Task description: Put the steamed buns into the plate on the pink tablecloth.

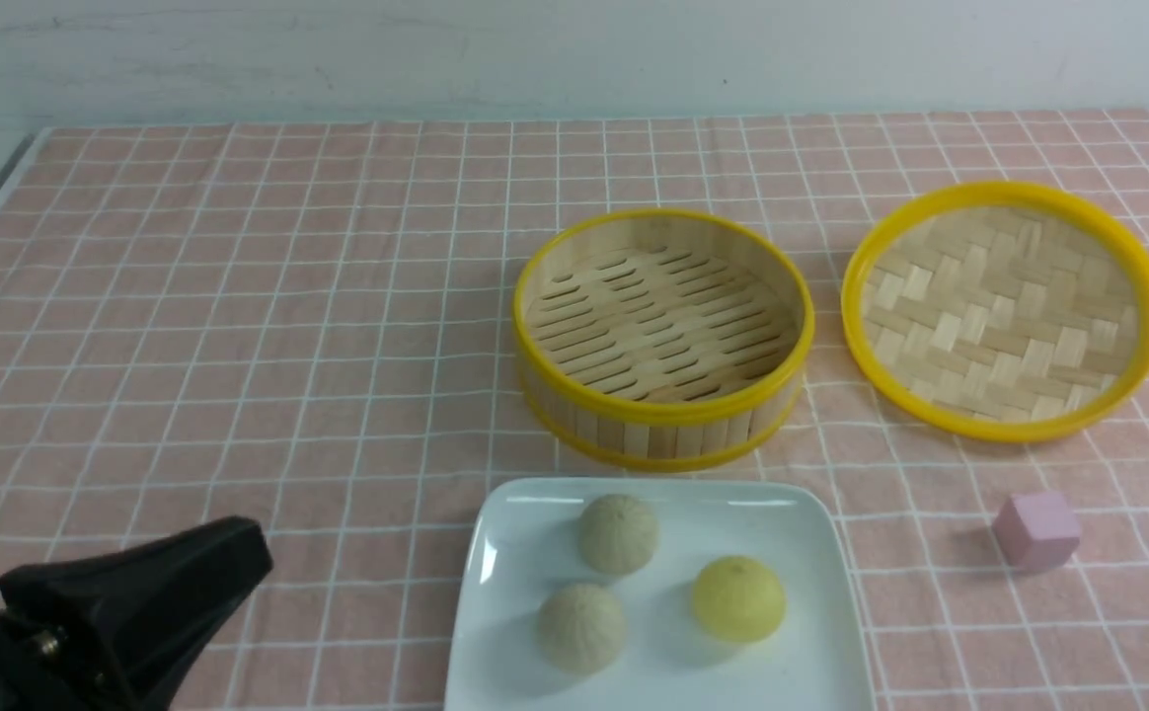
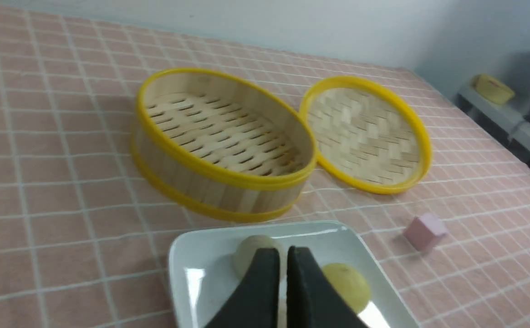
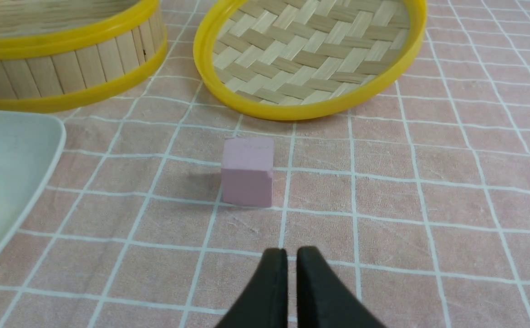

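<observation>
Three steamed buns sit on the white square plate (image 1: 496, 553) near the front edge of the tabletop: a pale beige bun (image 1: 618, 533) toward the back, a second beige bun (image 1: 581, 627) in front of it and slightly to the left, and a yellow bun (image 1: 738, 598) to the right. None touches another. The plate rests on the pink tablecloth (image 1: 239, 326), whose thin white lines form a grid of small squares.

Just behind the plate stands a round bamboo steamer basket (image 1: 663, 336) with yellow rims, its slatted floor bare. Beside it, to the right, its woven bamboo lid (image 1: 1004, 311) lies flat on the cloth, close to the basket. A small pink cube (image 1: 1036, 530) rests on the cloth right of the plate, in front of the lid.

The left gripper (image 2: 283, 264) is held up to the left of the plate, tilted nearly sideways, its black fingers drawn almost together with only a thin slit between them and nothing in it. The right gripper (image 3: 292, 269) hovers over bare cloth just short of the cube, its fingers likewise nearly closed and holding nothing.
</observation>
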You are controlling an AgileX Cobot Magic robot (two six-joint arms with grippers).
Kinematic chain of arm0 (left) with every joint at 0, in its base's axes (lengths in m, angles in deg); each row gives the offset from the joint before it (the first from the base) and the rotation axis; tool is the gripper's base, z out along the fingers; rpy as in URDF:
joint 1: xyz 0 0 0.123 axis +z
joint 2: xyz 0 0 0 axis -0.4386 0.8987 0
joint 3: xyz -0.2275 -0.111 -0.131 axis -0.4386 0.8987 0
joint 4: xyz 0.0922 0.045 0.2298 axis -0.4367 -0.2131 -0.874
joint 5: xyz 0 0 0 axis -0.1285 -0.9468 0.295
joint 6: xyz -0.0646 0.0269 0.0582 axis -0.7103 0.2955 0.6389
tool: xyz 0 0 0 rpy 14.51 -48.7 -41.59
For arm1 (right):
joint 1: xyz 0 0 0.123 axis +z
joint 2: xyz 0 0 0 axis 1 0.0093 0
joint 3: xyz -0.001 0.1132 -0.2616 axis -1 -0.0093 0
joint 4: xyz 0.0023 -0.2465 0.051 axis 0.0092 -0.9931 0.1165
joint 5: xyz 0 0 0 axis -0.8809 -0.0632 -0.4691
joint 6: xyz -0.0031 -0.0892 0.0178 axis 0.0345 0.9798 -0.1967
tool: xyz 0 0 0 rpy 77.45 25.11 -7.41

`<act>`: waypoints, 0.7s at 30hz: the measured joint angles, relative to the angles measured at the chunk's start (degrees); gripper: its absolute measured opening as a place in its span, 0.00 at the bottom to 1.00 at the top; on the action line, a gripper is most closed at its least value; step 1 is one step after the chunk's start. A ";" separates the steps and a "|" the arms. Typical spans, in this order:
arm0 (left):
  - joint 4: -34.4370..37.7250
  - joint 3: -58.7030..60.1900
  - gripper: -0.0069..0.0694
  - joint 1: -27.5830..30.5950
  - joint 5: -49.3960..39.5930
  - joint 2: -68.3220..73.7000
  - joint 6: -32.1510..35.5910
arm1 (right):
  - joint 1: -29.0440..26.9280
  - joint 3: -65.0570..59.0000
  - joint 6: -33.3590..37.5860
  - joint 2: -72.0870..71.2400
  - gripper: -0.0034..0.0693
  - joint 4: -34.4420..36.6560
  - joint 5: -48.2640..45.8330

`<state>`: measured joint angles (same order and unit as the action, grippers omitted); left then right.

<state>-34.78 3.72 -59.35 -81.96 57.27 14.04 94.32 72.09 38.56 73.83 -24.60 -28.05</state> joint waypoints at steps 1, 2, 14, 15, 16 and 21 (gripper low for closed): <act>0.93 1.55 0.16 2.88 0.49 -0.94 1.51 | 0.00 0.00 0.00 0.00 0.13 0.00 0.00; 0.94 2.15 0.16 3.46 0.67 -1.11 1.77 | 0.00 0.00 0.00 0.00 0.13 0.00 0.00; -7.26 16.74 0.18 28.45 -3.51 -16.75 5.56 | 0.00 0.00 0.00 0.00 0.15 0.00 0.00; -8.45 18.15 0.18 29.62 -5.02 -19.36 5.55 | 0.00 0.00 0.00 0.00 0.16 0.00 0.00; -9.14 18.51 0.18 29.88 -5.88 -20.58 5.55 | 0.00 0.00 0.00 0.00 0.16 0.00 0.00; -10.41 18.64 0.18 30.05 -10.06 -22.74 5.55 | 0.00 0.00 0.00 0.00 0.17 0.00 0.00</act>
<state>-45.19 22.36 -29.29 -92.02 34.53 19.60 94.32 72.09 38.56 73.83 -24.60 -28.05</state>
